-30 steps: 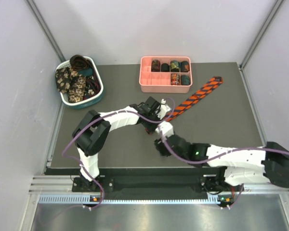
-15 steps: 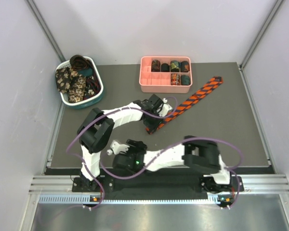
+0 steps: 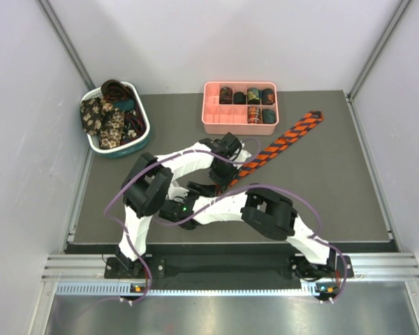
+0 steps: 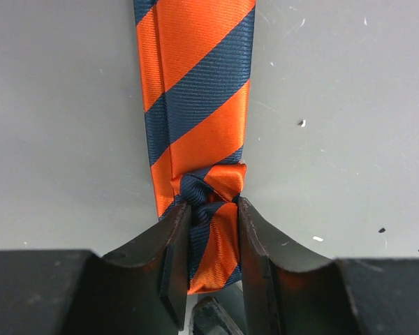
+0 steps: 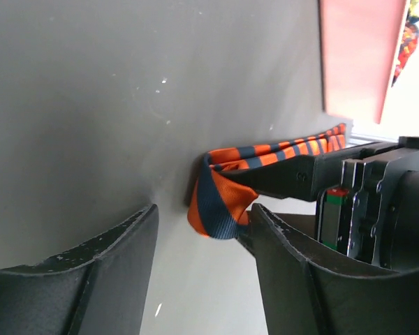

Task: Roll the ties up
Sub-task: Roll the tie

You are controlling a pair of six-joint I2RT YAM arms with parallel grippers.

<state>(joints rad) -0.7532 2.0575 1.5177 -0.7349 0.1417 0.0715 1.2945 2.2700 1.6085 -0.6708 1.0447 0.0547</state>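
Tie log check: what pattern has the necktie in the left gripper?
The long fabric necktie has orange-and-navy diagonal stripes, clearest in left wrist view.

- An orange-and-navy diagonally striped fabric necktie (image 3: 283,143) is lying flat, slanting across the counter (image 3: 321,188), with its near end curling into a small fold pinched in the left hand (image 4: 211,258).
- Small coiled ties (image 3: 253,95) are sitting in a pink tray (image 3: 216,120).
- Floral brown-cream and dark ties (image 3: 105,120) are lying heaped in a white-and-teal basket (image 3: 144,137).

A necktie (image 4: 195,91) with orange and navy diagonal stripes; dark grey tabletop (image 3: 321,181); pink compartment tray (image 3: 230,128); white-and-teal basket (image 3: 141,144); brown-cream floral ties (image 3: 101,118).
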